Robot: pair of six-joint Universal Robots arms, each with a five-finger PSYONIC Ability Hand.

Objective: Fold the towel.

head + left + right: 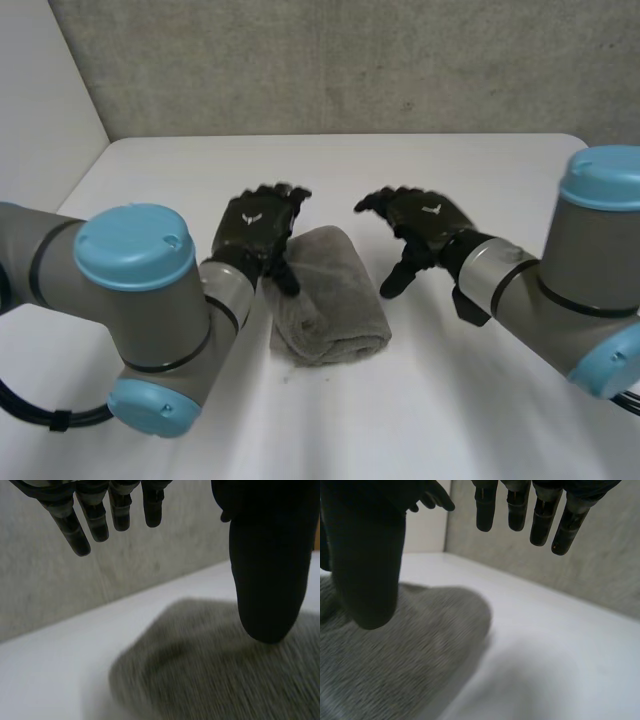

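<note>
Towel (pixel 328 295) lies folded in a compact grey bundle on the white surface (pixel 380 430), between the two robot hands. Left robot hand (pixel 255 225) is released, fingers relaxed, thumb down over the towel's edge. Right robot hand (pixel 425 220) is also released, just beside the opposite edge and holding nothing. Bare surface lies open past both sets of fingertips.

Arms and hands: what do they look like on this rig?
Both the left arm and right arm are grey cylinders with light-blue round caps and black seam bands. The left hand and right hand are black, a small white logo on each back, rounded fingertips.
</note>
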